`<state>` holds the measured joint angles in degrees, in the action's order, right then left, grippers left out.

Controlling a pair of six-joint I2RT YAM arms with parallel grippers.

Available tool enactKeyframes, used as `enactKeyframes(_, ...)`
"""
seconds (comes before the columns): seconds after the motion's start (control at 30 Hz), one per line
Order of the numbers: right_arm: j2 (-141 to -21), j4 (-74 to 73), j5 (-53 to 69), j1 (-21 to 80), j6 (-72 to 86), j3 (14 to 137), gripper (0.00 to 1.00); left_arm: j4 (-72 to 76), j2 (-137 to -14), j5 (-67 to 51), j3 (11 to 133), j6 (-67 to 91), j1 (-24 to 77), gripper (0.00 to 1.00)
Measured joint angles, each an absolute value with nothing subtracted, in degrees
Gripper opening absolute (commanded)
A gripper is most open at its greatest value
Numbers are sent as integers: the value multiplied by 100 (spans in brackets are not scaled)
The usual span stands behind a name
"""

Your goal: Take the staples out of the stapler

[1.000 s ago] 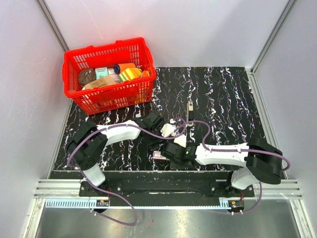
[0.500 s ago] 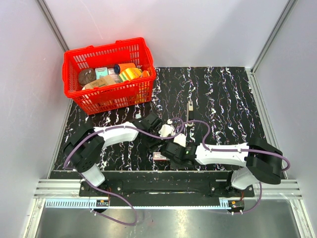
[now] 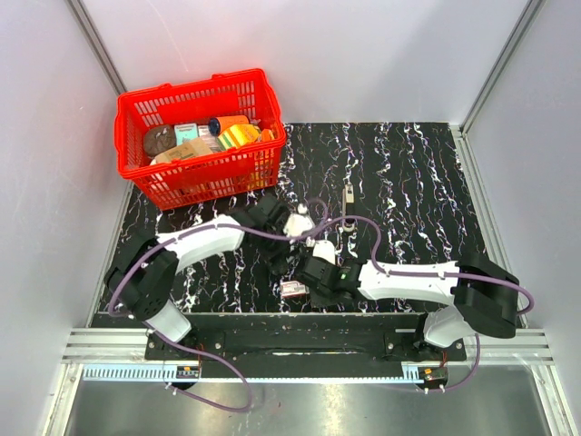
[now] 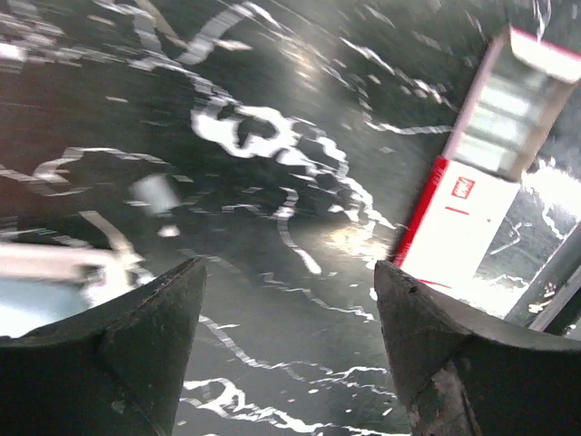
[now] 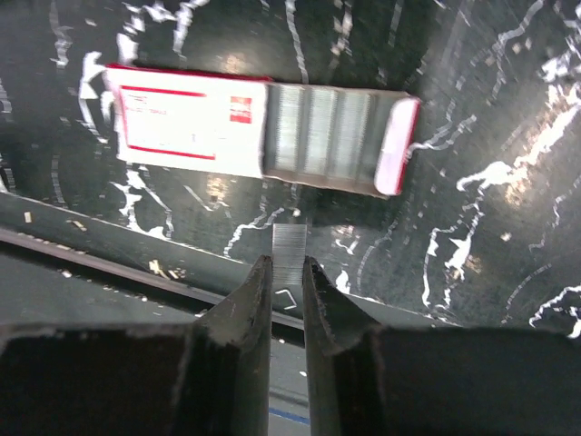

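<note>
Top external view: against a second ago, the left arm (image 3: 213,238) has swung its wrist toward 11 o'clock, away from the right arm (image 3: 408,272). The white-and-red box (image 3: 293,289) lies where it did, at 6 o'clock by the near edge of the table (image 3: 408,173), and the red basket (image 3: 204,177) sits unmoved at 10 o'clock. The left gripper (image 4: 289,272) has its fingers wide apart over bare table, with nothing between them. The right gripper (image 5: 286,265) is pinched together on the staples (image 5: 290,238), a short silver strip sticking out past the fingertips toward 12 o'clock, just short of the box. The box's tray (image 5: 336,136) is slid out toward 3 o'clock and shows rows of silver strips. The left wrist view shows a pale blue-and-white smear at 8 o'clock, just beside the finger on that side. It is cut off by the frame edge and too blurred to identify. From above I can pick out the stapler, a small slim grey-and-black thing (image 3: 348,193) lying alone near the table's middle.
</note>
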<state>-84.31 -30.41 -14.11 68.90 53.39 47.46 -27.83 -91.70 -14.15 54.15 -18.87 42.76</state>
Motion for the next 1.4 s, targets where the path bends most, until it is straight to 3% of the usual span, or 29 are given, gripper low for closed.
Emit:
enactKeyframes(0.37,-8809,-2764,-1166,6665,4609,5142,0,-3175,-8112,-2401,6521,-1861,2530,85)
enactKeyframes(0.8,-9111,-2727,-838,6442,4375,5304,0,-3409,-7909,-2814,6219,-1848,2377,86)
enactKeyframes(1.4,-9179,-2773,-779,6342,4307,5419,9,-3345,-7872,-2853,6053,-1841,2349,86)
